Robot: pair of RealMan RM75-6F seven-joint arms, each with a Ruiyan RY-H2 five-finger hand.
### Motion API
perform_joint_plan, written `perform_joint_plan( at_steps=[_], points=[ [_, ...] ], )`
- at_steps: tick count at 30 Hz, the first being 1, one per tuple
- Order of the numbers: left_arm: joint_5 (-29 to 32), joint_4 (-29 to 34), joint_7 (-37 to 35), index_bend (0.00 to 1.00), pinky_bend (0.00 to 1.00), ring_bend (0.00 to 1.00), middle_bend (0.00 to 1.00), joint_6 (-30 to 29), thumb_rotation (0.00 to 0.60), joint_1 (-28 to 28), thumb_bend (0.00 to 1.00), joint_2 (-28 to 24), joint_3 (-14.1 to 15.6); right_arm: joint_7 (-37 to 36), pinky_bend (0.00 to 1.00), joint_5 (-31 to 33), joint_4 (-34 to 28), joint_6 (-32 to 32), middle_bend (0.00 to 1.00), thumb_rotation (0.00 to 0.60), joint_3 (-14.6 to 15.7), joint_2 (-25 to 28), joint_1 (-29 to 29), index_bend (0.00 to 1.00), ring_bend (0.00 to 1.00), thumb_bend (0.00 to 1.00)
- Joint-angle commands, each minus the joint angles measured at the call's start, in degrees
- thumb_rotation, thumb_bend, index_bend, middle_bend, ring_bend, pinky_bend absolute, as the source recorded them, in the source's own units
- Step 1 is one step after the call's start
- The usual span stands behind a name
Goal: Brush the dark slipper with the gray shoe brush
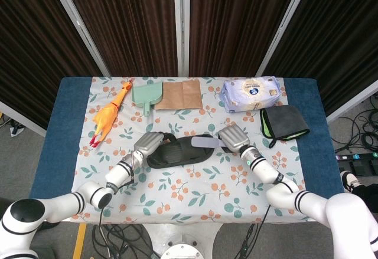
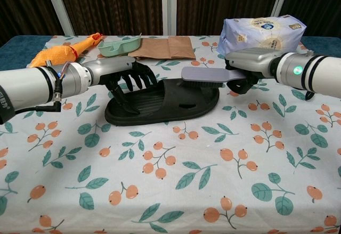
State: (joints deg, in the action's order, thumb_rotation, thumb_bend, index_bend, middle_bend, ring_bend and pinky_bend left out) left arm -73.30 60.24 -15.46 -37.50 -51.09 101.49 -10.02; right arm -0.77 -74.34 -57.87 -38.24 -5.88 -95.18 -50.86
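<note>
The dark slipper (image 1: 180, 151) (image 2: 160, 103) lies flat on the floral cloth at the table's middle. My left hand (image 1: 147, 143) (image 2: 125, 77) rests on its left end, fingers curled down onto the footbed. My right hand (image 1: 232, 137) (image 2: 250, 69) grips the handle of the gray shoe brush (image 1: 207, 144) (image 2: 205, 75). The brush lies level over the slipper's strap at the right end, bristles down on it.
A rubber chicken (image 1: 108, 115), a green dustpan (image 1: 145, 96) and a brown paper bag (image 1: 182, 95) lie along the back. A wipes pack (image 1: 251, 92) and a dark folded cloth (image 1: 282, 122) sit at back right. Blue table edge (image 1: 53, 147) borders the cloth.
</note>
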Motion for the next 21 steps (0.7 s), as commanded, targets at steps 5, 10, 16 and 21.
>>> perform_joint_plan(
  at_steps=[5, 10, 16, 21],
  points=[
    [-0.07, 0.27, 0.20, 0.36, 0.34, 0.32, 0.42, -0.08, 0.600, -0.17, 0.03, -0.06, -0.07, -2.11, 1.00, -1.43, -6.79, -3.98, 0.94, 0.600, -0.43, 6.08, 2.45, 1.00, 1.00, 0.63],
    [0.17, 0.45, 0.34, 0.36, 0.34, 0.32, 0.42, 0.11, 0.600, -0.46, 0.03, -0.10, -0.34, -5.09, 1.00, -4.96, -10.68, -5.41, 0.94, 0.600, -1.39, 5.93, 0.86, 1.00, 1.00, 0.63],
    [0.60, 0.43, 0.79, 0.36, 0.34, 0.32, 0.42, 0.24, 0.600, -0.44, 0.03, -0.14, -0.29, -2.64, 1.00, -4.86, -6.18, -0.96, 0.94, 0.600, -0.26, 0.85, -1.76, 1.00, 1.00, 0.63],
    [0.78, 0.43, 0.98, 0.36, 0.34, 0.32, 0.42, 0.19, 0.600, -0.35, 0.03, -0.23, -0.26, 0.23, 1.00, -3.46, -3.36, -0.44, 0.94, 0.600, 1.69, 1.10, 0.09, 1.00, 1.00, 0.63]
  ],
)
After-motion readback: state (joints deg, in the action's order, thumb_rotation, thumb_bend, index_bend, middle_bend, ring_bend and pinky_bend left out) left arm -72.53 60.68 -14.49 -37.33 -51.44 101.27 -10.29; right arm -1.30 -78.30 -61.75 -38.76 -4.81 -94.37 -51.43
